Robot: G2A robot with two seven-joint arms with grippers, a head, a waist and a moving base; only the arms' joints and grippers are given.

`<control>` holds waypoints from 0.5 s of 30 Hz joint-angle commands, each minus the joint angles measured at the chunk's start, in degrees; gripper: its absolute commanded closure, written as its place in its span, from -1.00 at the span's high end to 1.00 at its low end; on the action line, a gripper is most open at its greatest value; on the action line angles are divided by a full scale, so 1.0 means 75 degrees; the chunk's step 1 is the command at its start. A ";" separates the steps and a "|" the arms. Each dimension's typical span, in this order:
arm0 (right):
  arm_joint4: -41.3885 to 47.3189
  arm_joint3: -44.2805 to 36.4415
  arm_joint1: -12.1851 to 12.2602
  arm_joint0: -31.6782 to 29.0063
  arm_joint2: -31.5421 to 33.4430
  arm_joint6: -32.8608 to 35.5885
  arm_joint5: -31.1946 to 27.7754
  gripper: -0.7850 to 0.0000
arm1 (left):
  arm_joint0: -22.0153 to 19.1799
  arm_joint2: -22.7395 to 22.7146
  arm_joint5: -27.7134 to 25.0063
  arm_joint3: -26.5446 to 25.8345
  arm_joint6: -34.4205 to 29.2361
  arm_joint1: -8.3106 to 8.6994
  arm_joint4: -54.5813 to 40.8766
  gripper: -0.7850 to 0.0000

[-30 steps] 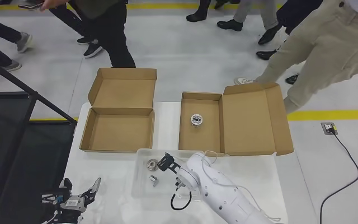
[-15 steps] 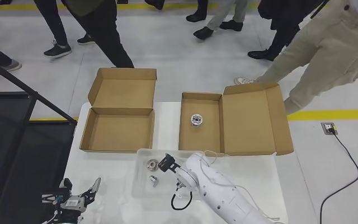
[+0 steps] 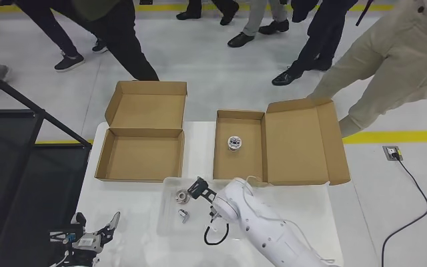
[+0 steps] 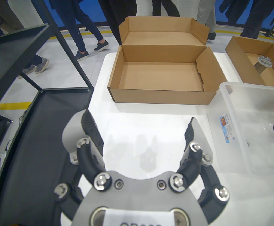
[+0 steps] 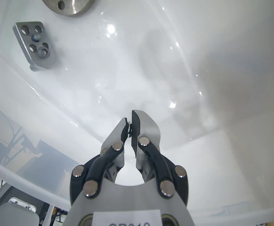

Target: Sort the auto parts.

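While the left gripper [image 4: 145, 132] hangs at the surface's [image 4: 149, 111] 7 o'clock, fingers [image 4: 92, 130] spread, the right gripper [image 5: 129, 119] pinches a small part [image 5: 128, 128] in the bin [image 3: 170, 227], plate [image 5: 34, 46] and ring [image 5: 68, 6] at its 8 o'clock; a gear [image 3: 233, 142] sits in the 1 o'clock box [image 3: 227, 167].

The counter [image 3: 133, 207] is seen as white. The left box [image 3: 140, 155] and the right box [image 3: 235, 165] are shown in plain cardboard brown. The tub [image 3: 167, 223] is made of clear, milky plastic. The round flange [image 5: 68, 6], the drilled plate [image 5: 34, 46] and the small piece [image 5: 129, 126] pinched in the right hand [image 5: 129, 115] are coloured silver-grey. The left hand [image 4: 139, 119] is finished in silver-grey metal, with black ribbed pads [image 4: 92, 128].
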 commanded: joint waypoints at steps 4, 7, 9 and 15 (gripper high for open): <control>-0.0141 -0.0818 0.0169 -0.0225 0.0439 -0.0083 -0.0205 -1.00 | 0.0000 0.0000 0.0000 0.0000 0.0000 0.0000 0.0000 1.00; -0.0336 -0.1584 0.0310 -0.0448 0.0819 -0.0187 -0.0318 -1.00 | 0.0000 0.0000 0.0000 0.0000 0.0000 0.0000 0.0000 1.00; -0.0513 -0.2257 0.0433 -0.0655 0.1166 -0.0209 -0.0465 -1.00 | 0.0000 0.0000 0.0000 0.0000 0.0000 0.0000 0.0000 1.00; -0.0866 -0.3909 0.0703 -0.1190 0.2082 -0.0703 -0.0982 -1.00 | 0.0000 0.0000 0.0000 0.0000 0.0000 0.0000 0.0000 1.00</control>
